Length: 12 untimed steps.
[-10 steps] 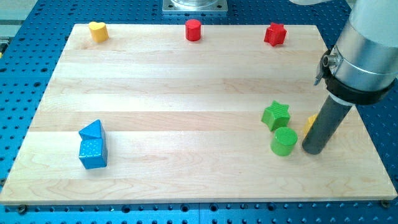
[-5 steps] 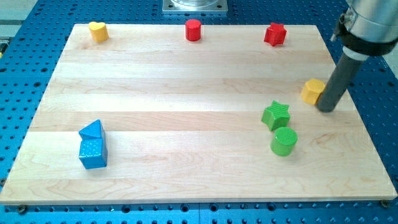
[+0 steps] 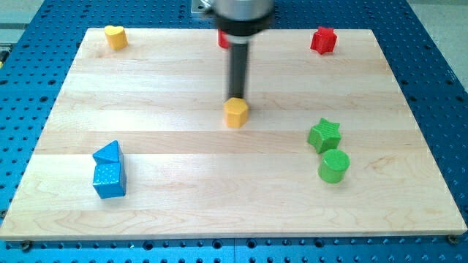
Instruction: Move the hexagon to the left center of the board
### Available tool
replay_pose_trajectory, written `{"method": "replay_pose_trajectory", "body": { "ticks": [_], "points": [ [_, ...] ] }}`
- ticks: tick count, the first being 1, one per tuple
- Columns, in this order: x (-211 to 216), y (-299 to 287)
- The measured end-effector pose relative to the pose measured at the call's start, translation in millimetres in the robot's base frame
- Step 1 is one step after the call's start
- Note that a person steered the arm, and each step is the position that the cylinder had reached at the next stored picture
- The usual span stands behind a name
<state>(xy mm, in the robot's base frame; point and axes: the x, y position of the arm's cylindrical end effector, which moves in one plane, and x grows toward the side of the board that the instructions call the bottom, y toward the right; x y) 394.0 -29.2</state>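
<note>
The yellow hexagon block (image 3: 235,113) lies near the middle of the wooden board (image 3: 146,88), slightly right of centre. My tip (image 3: 238,98) stands just above the hexagon in the view, touching or almost touching its top edge. The rod rises toward the view's top and hides most of the red cylinder (image 3: 223,40) behind it.
A yellow heart block (image 3: 115,36) sits at the top left, a red star (image 3: 323,39) at the top right. A green star (image 3: 325,135) and green cylinder (image 3: 334,166) sit at the right. A blue triangle (image 3: 109,153) and blue cube (image 3: 110,179) sit at the lower left.
The rod swept from the board's right side to the centre. The yellow hexagon moved with it, far to the left, from near the right edge to the middle.
</note>
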Motion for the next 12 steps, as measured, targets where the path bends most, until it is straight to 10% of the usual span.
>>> {"method": "replay_pose_trajectory", "body": {
  "ticks": [7,12],
  "points": [
    [183,81],
    [40,-101]
  ]
}}
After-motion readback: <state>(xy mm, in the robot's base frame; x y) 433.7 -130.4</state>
